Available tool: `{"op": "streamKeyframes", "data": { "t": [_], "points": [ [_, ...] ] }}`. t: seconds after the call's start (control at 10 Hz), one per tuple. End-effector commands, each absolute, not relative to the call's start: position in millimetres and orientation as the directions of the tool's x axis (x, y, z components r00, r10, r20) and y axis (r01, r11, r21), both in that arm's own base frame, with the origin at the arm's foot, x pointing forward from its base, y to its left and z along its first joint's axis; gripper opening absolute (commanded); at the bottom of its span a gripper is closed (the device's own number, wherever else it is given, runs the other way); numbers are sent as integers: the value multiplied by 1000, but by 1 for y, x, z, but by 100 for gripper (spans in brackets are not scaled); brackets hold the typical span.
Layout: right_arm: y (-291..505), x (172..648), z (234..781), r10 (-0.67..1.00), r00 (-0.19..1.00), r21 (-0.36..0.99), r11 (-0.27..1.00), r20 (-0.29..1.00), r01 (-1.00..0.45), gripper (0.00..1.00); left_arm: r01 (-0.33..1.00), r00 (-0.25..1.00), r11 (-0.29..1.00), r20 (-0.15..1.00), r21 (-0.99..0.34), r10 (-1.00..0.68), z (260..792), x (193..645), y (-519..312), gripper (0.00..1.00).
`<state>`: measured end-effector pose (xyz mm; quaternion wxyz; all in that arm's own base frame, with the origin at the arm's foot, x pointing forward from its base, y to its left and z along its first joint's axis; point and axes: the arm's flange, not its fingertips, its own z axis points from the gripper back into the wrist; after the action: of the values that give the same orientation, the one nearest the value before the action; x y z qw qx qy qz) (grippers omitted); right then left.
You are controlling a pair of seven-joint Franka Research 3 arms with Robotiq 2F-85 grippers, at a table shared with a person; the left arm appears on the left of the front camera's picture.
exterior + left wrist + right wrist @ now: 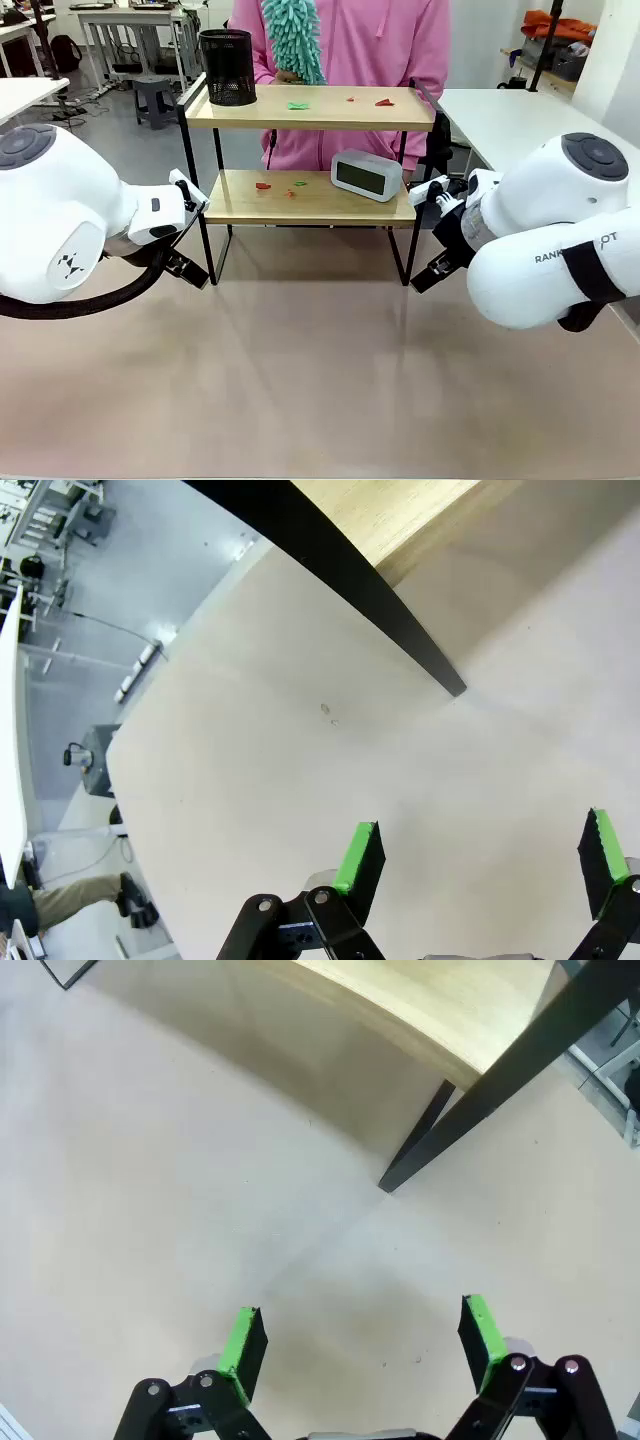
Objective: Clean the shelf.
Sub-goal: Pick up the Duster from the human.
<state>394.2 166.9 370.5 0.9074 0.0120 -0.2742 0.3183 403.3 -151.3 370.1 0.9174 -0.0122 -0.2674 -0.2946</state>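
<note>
Beige and matte, the tabletop (320,380) lies smooth under both grippers. The left gripper (480,830) hangs over it with its 2 green-padded fingers spread wide and nothing between them. The right gripper (361,1310) is spread the same way, also holding nothing.

Beyond them stands the shelf (320,110), mid-table toward the far side. It has 2 light wooden boards with a fine grain, set in a thin black metal frame on 4 straight legs. In the left wrist view, 1 black leg slants down to the table ahead of the fingers, well apart from them. In the right wrist view, another leg's foot and the lower board's edge lie ahead of the fingers, untouched.

A white rectangular clock (367,174) and small red and green scraps (263,185) rest on the lower board. The top board carries a black mesh cup (227,67) at its left end and a few more scraps.

Behind the shelf, a person (400,40) in a pink top holds a fluffy teal duster (295,35).
</note>
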Motion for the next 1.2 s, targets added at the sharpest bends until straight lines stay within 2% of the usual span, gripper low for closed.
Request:
{"op": "streamKeyframes", "data": {
  "t": [0.0, 1.1],
  "points": [
    [167, 394, 371, 571, 647, -153, 797, 505, -584, 100, 547, 683, 826, 498, 135, -534, 370, 403, -151, 100],
    [167, 394, 371, 571, 647, -153, 797, 505, -584, 100, 547, 683, 826, 498, 135, -534, 370, 403, -151, 100]
  ]
}}
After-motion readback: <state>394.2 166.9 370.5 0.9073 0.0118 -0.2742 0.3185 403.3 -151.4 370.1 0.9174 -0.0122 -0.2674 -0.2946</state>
